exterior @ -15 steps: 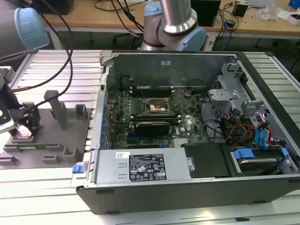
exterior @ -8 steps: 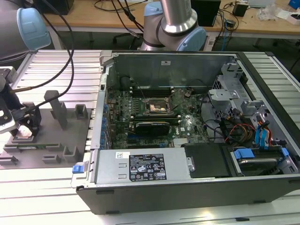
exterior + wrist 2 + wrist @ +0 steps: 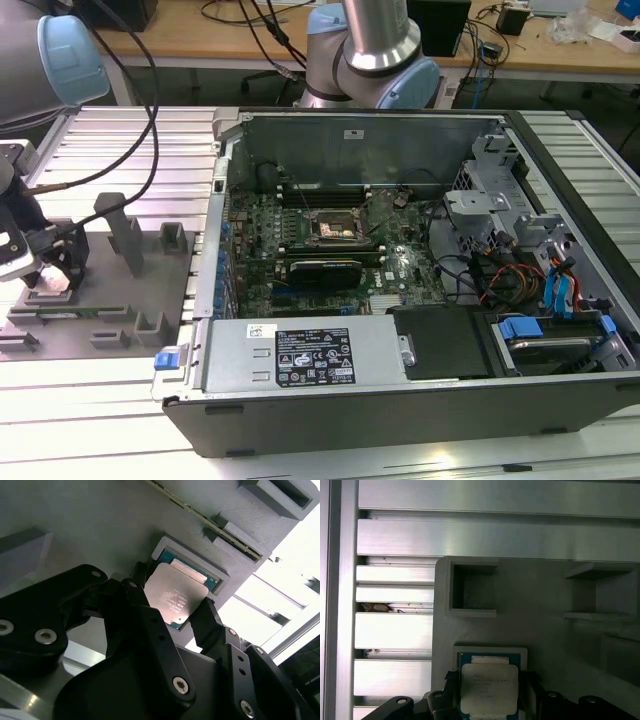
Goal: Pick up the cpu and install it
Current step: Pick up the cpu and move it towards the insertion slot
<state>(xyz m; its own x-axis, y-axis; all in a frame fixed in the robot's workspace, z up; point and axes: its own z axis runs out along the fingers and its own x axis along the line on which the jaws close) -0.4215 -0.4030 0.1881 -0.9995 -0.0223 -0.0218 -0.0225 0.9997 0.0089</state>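
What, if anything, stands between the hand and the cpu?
Nothing visible does. In the second wrist view the black hand straddles the small silvery square cpu chip at its pocket in the grey plastic fixture, with no object between them.

The silver-grey arm (image 3: 380, 30) is wearing pale blue joint caps (image 3: 72, 60); black cables (image 3: 153, 130) are trailing alongside; the matte black end effector (image 3: 175, 600) is showing round silver screws (image 3: 180, 685).

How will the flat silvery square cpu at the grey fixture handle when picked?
The flat silvery square cpu looks thin and rigid: probably light, no flex. Smooth metal top likely slippery. Its thin green rim looks delicate, may chip if knocked.
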